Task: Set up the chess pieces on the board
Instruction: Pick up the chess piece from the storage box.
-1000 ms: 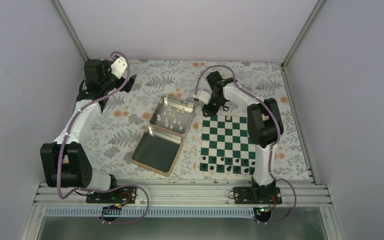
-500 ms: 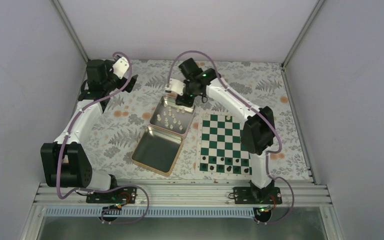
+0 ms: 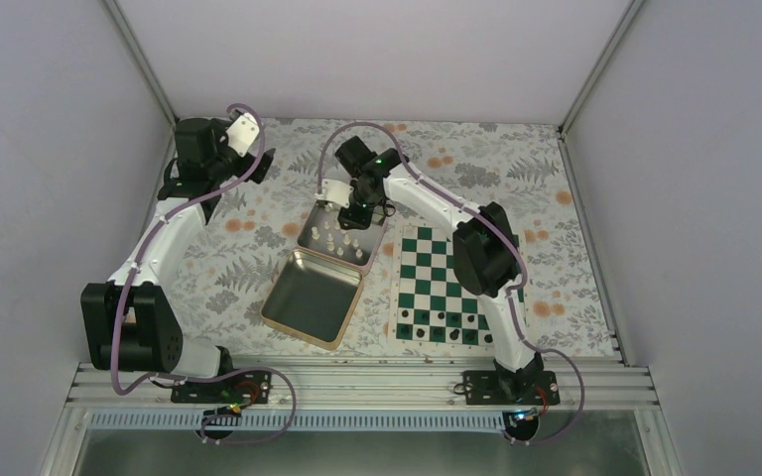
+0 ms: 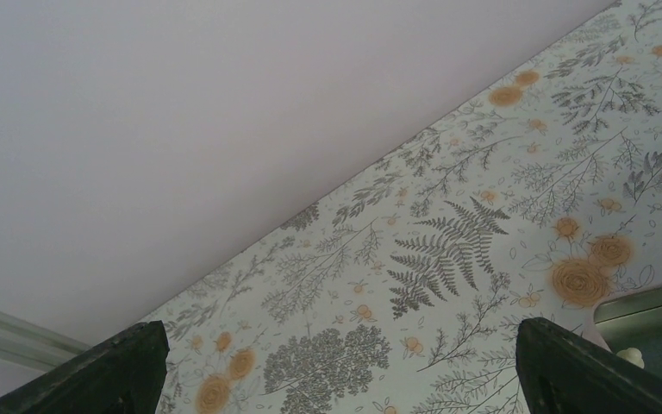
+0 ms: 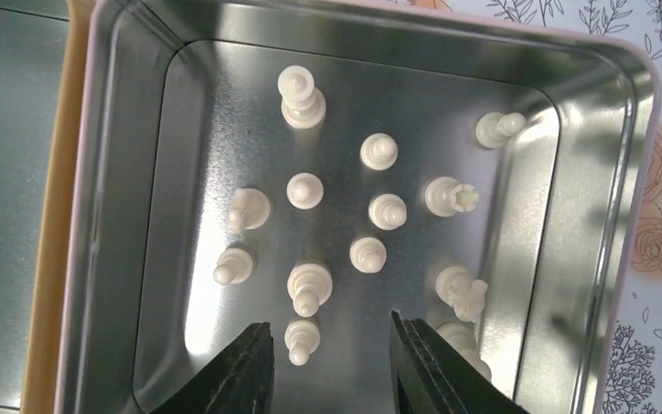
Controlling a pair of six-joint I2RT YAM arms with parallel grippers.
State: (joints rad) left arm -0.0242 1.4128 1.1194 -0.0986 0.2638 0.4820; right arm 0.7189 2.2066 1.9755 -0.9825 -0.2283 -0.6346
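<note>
Right hand (image 5: 328, 330) poised over the deeper tray of an open, hinged silver tin (image 5: 112, 172), its two dark fingers (image 5: 246, 366) spread apart and clamped on nothing. Directly beneath that hand, scattered across the shiny tray floor: the cream-white chess pieces (image 5: 305, 191), a dozen or so. Hard to tell from straight above which are upright and which tipped over. One small piece just under the gap between the fingers, closer to the left finger. Another partly hidden behind the right finger. The tallest well ahead of the fingertips, near the tray's opposite wall. At the left of the wrist view, across the hinge, the tin's lid (image 3: 310, 297) flat on the counter (image 3: 248, 238), open side up. To the right of the hand and back toward the arm bases, the green-and-white board (image 3: 448, 268), flat on the floral counter and apart from the tin. Small dark pieces (image 3: 446, 325) lined along its nearest rows, with the right arm's elbow hanging over its right part. Left hand (image 4: 338, 332) well off to the left of the tin, near the far left corner of the counter, fingers wide apart and gripping nothing. Between them, only fern-and-flower print and the pale back wall (image 4: 181, 129). Low at the right of that hand's view, just past its right finger, a corner of the tin and the tops of two pale pieces.
</note>
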